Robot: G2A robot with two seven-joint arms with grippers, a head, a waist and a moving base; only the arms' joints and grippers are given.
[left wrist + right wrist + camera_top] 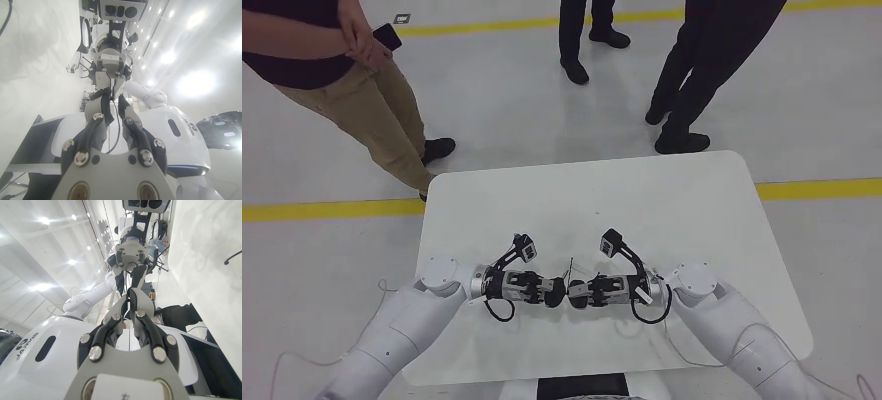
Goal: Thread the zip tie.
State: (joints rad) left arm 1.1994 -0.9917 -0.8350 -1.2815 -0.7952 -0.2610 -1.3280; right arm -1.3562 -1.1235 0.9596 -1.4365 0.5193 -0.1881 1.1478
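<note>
Both arms sit low over the near middle of the white table (642,200), wrists level, tips meeting nose to nose.

Left: left gripper (114,97) points right. Its cloth-wrapped fingers (132,113) stand narrowly parted.

Middle: the zip tie (117,121), a thin black strand, runs lengthwise between those fingers. Its tail curls back toward the left palm. In the top view I see a thin end sticking out on the far side of the junction.

Right: right gripper (129,291) points left, jaws pinched together on the strand, tips tucked between the left fingertips.
</note>
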